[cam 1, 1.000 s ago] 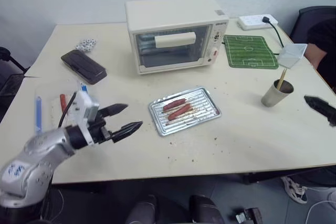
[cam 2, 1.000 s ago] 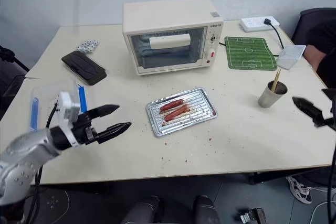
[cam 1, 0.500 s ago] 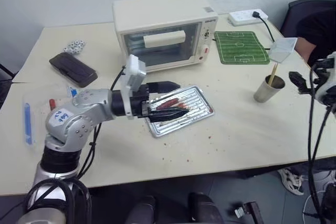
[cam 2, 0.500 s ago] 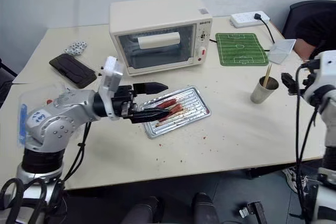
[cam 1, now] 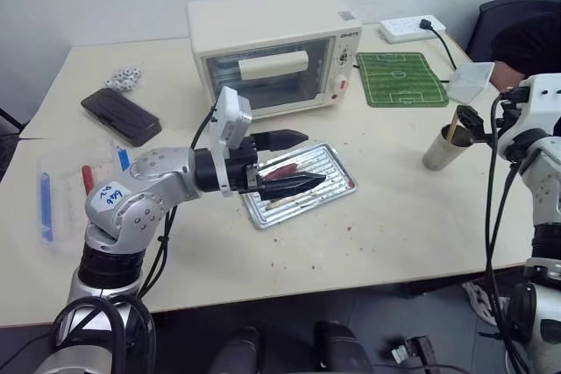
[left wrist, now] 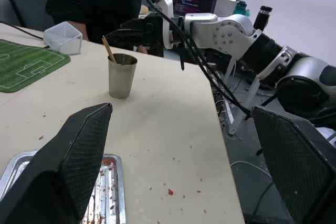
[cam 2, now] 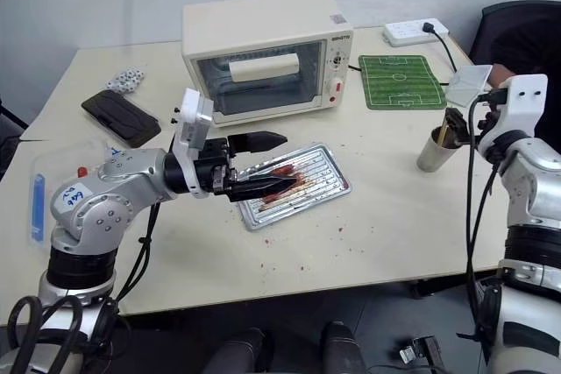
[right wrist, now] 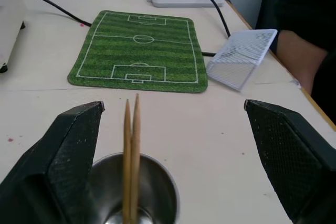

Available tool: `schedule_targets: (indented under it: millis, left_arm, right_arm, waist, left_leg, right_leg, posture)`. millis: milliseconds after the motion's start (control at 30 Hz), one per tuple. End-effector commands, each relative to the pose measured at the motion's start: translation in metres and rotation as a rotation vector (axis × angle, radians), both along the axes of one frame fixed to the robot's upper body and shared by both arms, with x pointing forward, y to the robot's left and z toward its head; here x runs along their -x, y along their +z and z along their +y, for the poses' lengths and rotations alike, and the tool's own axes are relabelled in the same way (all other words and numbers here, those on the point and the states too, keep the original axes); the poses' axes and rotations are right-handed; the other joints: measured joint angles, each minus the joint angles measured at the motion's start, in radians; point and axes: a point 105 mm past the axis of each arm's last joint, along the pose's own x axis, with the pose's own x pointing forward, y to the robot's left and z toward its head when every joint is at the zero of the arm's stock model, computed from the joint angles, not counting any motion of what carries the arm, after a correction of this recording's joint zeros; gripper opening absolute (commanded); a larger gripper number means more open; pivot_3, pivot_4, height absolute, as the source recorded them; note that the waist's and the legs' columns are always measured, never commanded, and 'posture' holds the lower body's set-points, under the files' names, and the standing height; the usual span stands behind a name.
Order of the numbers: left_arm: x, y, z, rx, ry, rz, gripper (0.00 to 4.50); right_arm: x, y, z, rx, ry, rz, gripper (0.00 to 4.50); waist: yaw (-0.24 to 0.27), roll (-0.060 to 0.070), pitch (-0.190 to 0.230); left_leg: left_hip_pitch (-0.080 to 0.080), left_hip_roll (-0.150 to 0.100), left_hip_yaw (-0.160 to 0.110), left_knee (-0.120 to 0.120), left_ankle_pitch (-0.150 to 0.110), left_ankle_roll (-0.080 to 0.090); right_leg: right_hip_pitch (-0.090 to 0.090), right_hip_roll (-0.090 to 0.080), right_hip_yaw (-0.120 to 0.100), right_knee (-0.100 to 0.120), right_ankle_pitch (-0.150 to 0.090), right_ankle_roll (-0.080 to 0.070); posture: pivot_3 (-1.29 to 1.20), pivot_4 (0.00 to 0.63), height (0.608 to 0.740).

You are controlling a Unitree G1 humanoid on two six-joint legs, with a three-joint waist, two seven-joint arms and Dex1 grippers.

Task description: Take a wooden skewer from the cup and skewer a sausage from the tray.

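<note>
Above cup (right wrist: 134, 195): right claw (right wrist: 173, 145), jaws spread, empty.
Skewers (right wrist: 131, 150): upright between jaws, nearer right arm.
Over tray (cam 1: 302, 208): left claw (cam 1: 294, 162), spread, empty.

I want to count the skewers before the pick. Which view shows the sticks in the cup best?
The right wrist view: two wooden skewers stand side by side in the cup, close up between the open right gripper fingers. The left wrist view and head views show them as one thin stick.
</note>
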Motion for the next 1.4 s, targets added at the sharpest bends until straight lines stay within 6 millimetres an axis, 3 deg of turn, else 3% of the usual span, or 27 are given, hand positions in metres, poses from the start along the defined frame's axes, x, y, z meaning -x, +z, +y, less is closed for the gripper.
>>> schedule_targets:
  millis: [33,233,500,767,900,1100,1400]
  left_arm:
    - [0.003,0.013,0.001,0.023,0.008,-0.072,4.49]
    - [0.000,0.014,0.001,0.025,0.015,-0.083,4.49]
    - [0.000,0.016,0.000,0.024,0.006,-0.098,4.49]
    - [-0.001,0.017,0.000,0.024,0.011,-0.106,4.49]
    - [-0.001,0.016,0.000,0.025,0.013,-0.107,4.49]
    - [-0.001,0.016,0.001,0.022,0.014,-0.107,4.49]
    - [-0.001,0.015,-0.001,0.018,0.003,-0.113,4.49]
  right_arm:
    - [0.010,0.026,-0.004,0.001,-0.034,-0.131,4.50]
    - [0.018,0.021,-0.008,0.100,-0.067,-0.123,4.50]
    - [0.003,0.020,-0.026,0.084,-0.181,-0.072,4.50]
    - [-0.007,0.012,-0.015,0.079,-0.143,-0.038,4.50]
    - [-0.007,0.009,-0.016,0.084,-0.149,-0.023,4.50]
    - [-0.003,0.021,-0.008,0.088,-0.123,-0.051,4.50]
    - [-0.001,0.011,0.004,0.082,-0.092,-0.021,4.50]
  waist:
    - [0.001,0.000,0.000]
    - [0.002,0.000,0.000]
    - [-0.003,0.000,0.000]
    - [-0.001,0.000,0.000]
    - [-0.001,0.000,0.000]
    - [-0.003,0.000,0.000]
    - [0.000,0.000,0.000]
  left_leg:
    - [0.000,0.000,0.000,0.000,0.000,0.000]
    - [0.000,0.000,0.000,0.000,0.000,0.000]
    - [0.001,0.000,0.001,0.000,0.001,-0.001]
    - [0.000,0.000,0.001,0.000,0.001,0.000]
    - [0.000,0.000,0.001,0.000,0.001,0.000]
    - [0.000,0.000,0.001,-0.001,0.001,0.000]
    - [0.000,0.000,0.001,0.000,0.001,-0.001]
  right_leg:
    - [0.000,0.000,0.000,0.000,0.000,0.000]
    - [0.000,0.000,0.000,0.000,0.000,0.000]
    - [-0.001,0.001,0.001,0.000,0.000,0.000]
    - [0.000,0.001,0.001,0.000,0.000,0.000]
    - [-0.001,0.001,0.001,0.001,0.000,0.000]
    - [-0.001,0.001,0.001,0.001,0.000,0.000]
    - [-0.001,0.001,0.001,0.001,0.000,0.000]
  posture:
    - [0.00,0.150,0.740]
    - [0.00,0.150,0.740]
    - [0.00,0.150,0.740]
    - [0.00,0.150,0.740]
    - [0.00,0.150,0.740]
    - [0.00,0.150,0.740]
    - [0.00,0.150,0.740]
